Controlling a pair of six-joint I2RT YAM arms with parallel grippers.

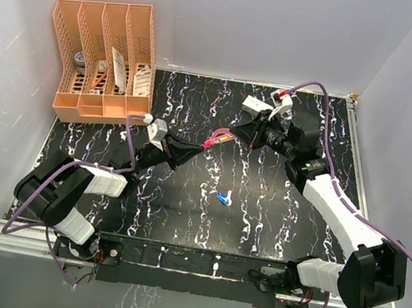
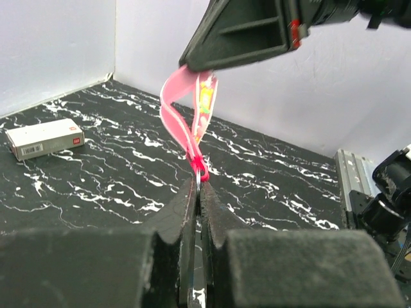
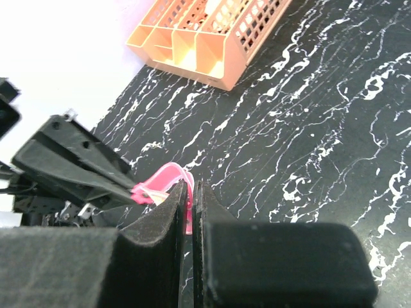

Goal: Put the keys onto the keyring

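Tabletop of black stone pattern with white veins [image 1: 178, 221] fills the floor of a white-walled booth. An orange plastic file rack with four slotted bays [image 1: 103, 56] stands at its far left corner, with papers and small items in the bays. Both arms reach inward and meet over the middle of the far half.

A white rectangular box [image 1: 253, 105] lies flat on the table at the far side, just beyond the right wrist.

A slim pink looped strap [image 1: 219, 136] hangs in the air between the two grippers, clear of the table, with a pale printed tag against one side. The right gripper [image 1: 239, 136] pinches the strap's upper end, its jaws narrowed to a thin slit. The left gripper [image 1: 201, 147] has its jaws pressed nearly together on a small red ring [image 2: 202, 172] at the strap's lower end.

A tiny key with a blue head and pale silvery end [image 1: 223, 198] lies alone on the table nearer the bases, well apart from both grippers.
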